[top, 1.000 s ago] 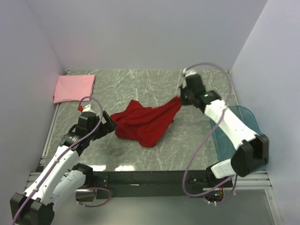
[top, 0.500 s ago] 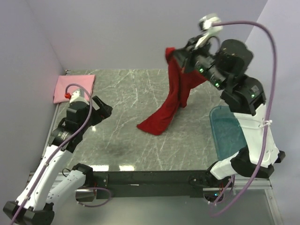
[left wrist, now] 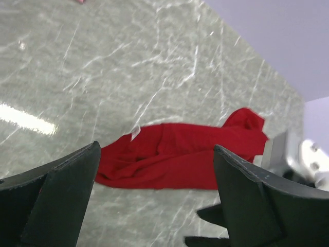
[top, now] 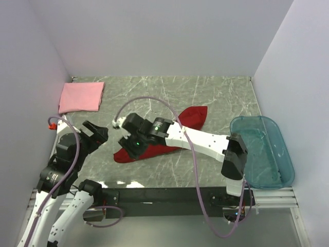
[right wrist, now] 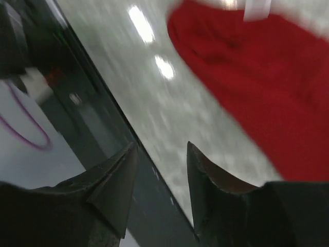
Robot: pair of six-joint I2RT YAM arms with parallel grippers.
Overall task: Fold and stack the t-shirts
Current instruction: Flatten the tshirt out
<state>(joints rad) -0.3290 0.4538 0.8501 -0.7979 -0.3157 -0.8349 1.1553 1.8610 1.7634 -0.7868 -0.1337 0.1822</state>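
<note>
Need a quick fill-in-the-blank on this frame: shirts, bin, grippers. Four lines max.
1. The unfolded t-shirt lying mid-table is deep ___.
2. The pink t-shirt lies folded in the table's far ___ corner.
3. The left gripper is ___ and holds nothing.
4. The teal bin sits at the table's ___ edge.

Missing words: red; left; open; right

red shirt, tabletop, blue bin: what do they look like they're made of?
Red shirt: soft matte cloth, probably a knit like cotton; it lies rumpled in limp folds.
Tabletop: grey-green marble look with white veins, glossy enough to mirror the lights; could be stone or a laminate.
Bin: smooth translucent teal plastic by its see-through walls and rounded moulded rim.
</note>
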